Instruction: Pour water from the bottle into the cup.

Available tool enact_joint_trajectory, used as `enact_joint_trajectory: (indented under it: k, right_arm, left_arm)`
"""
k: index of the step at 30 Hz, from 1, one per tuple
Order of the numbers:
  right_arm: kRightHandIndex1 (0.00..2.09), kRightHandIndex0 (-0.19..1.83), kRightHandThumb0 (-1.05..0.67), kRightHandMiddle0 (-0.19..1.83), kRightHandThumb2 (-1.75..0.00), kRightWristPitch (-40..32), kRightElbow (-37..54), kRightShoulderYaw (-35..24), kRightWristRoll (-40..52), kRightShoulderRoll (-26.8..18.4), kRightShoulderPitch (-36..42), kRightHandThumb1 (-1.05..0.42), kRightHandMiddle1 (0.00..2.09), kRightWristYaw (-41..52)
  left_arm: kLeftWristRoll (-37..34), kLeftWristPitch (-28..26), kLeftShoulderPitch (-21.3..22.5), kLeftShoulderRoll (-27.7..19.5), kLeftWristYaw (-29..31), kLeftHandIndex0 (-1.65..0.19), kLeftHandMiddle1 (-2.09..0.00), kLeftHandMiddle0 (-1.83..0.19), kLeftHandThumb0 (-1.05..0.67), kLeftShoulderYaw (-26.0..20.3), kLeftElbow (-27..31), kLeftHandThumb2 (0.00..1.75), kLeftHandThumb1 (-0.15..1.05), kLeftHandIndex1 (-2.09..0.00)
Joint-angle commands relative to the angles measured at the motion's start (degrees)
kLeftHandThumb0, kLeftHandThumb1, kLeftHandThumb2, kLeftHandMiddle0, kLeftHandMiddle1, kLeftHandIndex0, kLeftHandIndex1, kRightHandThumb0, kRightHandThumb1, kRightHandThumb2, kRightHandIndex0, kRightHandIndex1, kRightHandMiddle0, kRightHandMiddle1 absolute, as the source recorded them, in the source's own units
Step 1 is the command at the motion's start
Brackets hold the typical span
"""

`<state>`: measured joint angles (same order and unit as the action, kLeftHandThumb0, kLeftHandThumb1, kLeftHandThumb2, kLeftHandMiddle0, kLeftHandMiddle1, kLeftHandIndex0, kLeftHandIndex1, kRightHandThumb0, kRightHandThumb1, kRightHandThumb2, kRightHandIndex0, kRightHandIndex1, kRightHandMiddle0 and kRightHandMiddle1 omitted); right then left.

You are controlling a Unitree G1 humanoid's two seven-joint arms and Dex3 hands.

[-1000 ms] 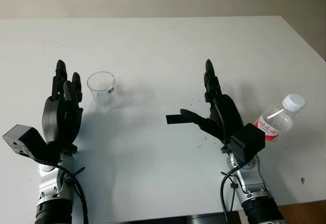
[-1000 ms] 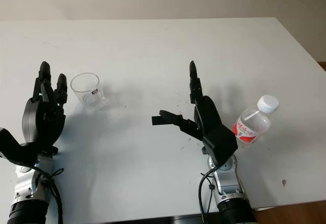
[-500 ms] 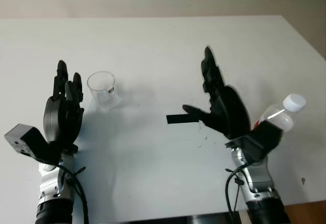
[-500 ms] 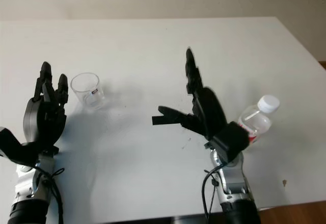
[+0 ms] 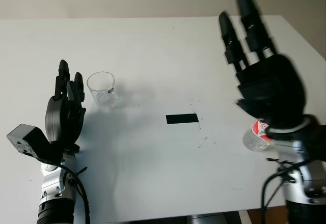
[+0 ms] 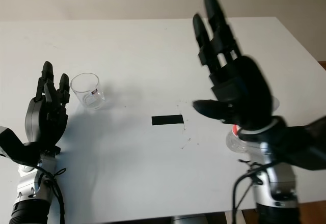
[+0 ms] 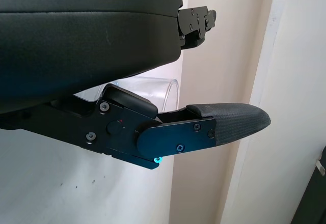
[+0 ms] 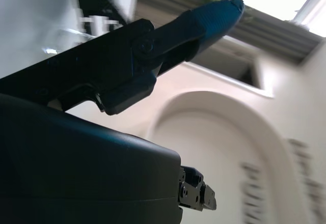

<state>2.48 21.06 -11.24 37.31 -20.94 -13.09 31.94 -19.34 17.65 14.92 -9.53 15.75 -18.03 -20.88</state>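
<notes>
Left eye view: right robot hand (image 5: 265, 81) is raised high above the bench (image 5: 153, 46), released, holding nothing, w/ its palm over the water bottle (image 5: 257, 136) (only the bottle's clear base and a bit of red label peek out below the wrist). Left robot hand (image 5: 65, 113) sits low at the near left, also released, just beside the clear plastic cup (image 5: 102, 89) but not touching it. Cup stands upright on the bench. A black tape strip (image 5: 182, 118) lies flat btwn cup and bottle, well apart from both.
</notes>
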Motion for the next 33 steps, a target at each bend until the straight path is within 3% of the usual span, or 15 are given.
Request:
enact_joint_trajectory:
  k: [1, 4, 8, 11, 13, 17, 23, 28, 33]
  right_arm:
    - [0.0, -0.19, -0.93, -0.19, -0.06, -0.48, 2.55, -2.21, 4.17, -0.34, -0.7, -0.92, 0.0, 0.98]
    - [0.0, -0.19, -0.83, -0.15, -0.06, 0.72, 4.54, -4.29, 11.98, 2.46, -0.97, -0.93, 0.02, 2.08]
    - [0.0, -0.19, -0.86, -0.14, -0.09, 4.93, 7.98, -7.06, 10.49, 3.08, -1.58, -1.03, 0.03, 0.49]
    - [0.0, -0.19, -0.91, -0.15, -0.08, 4.43, 11.6, -9.15, 10.87, 3.03, -0.22, -1.02, 0.03, -4.26]
    - [0.0, -0.19, -0.86, -0.13, -0.07, 3.37, 12.73, -11.15, 12.67, 1.78, 0.59, -1.02, 0.04, -5.97]
    - [0.0, -0.19, -0.74, -0.16, -0.06, 6.07, 7.08, -17.96, 12.81, -2.61, 0.65, -1.0, 0.03, -0.63]
    - [0.0, -0.19, -0.83, -0.18, -0.06, 14.64, 0.1, -21.46, -0.27, -3.51, 1.17, -1.0, 0.01, -0.95]
    - [0.0, -0.19, -0.83, -0.19, -0.03, 18.82, -4.76, -23.31, -10.61, -5.18, 4.22, -0.92, 0.0, -2.56]
    - [0.0, -0.19, -0.83, -0.19, -0.03, 19.24, -4.39, -23.29, -20.74, -4.49, 9.06, -0.86, 0.0, -8.0]
  left_arm:
    - [-0.07, 0.66, 0.58, 0.52, -0.04, 0.15, 0.0, 0.08, -0.87, 0.16, -0.62, 0.57, 1.05, 0.0]
    - [-0.29, 0.53, 0.76, 0.63, 0.13, 0.16, 0.0, 0.09, -0.87, 0.14, -0.89, 0.57, 1.05, 0.0]
    - [-0.07, 1.17, 1.07, 0.64, 0.2, 0.16, 0.0, 0.09, -0.87, 0.07, -1.55, 0.57, 1.05, 0.0]
    - [-0.03, 1.1, 1.15, 0.73, -0.02, 0.16, 0.0, 0.09, -0.86, 0.14, -1.44, 0.58, 1.05, 0.0]
    - [-0.04, 0.93, 1.1, 0.77, -0.13, 0.17, 0.0, 0.1, -0.86, 0.2, -1.06, 0.59, 1.05, 0.0]
    - [0.26, 1.56, 1.37, 0.64, -0.1, 0.17, 0.0, 0.09, -0.85, 0.21, -1.74, 0.6, 1.05, 0.0]
    - [0.02, 1.86, 1.37, 0.48, 0.15, 0.17, 0.0, 0.09, -0.86, 0.12, -1.97, 0.6, 1.05, 0.0]
    - [-0.24, 1.6, 1.42, 0.13, 0.33, 0.16, 0.0, 0.1, -0.86, -0.11, -2.06, 0.58, 1.05, 0.0]
    - [-0.26, 1.41, 1.67, -0.24, 0.24, 0.16, 0.0, 0.09, -0.84, -0.36, -2.23, 0.6, 1.05, 0.0]
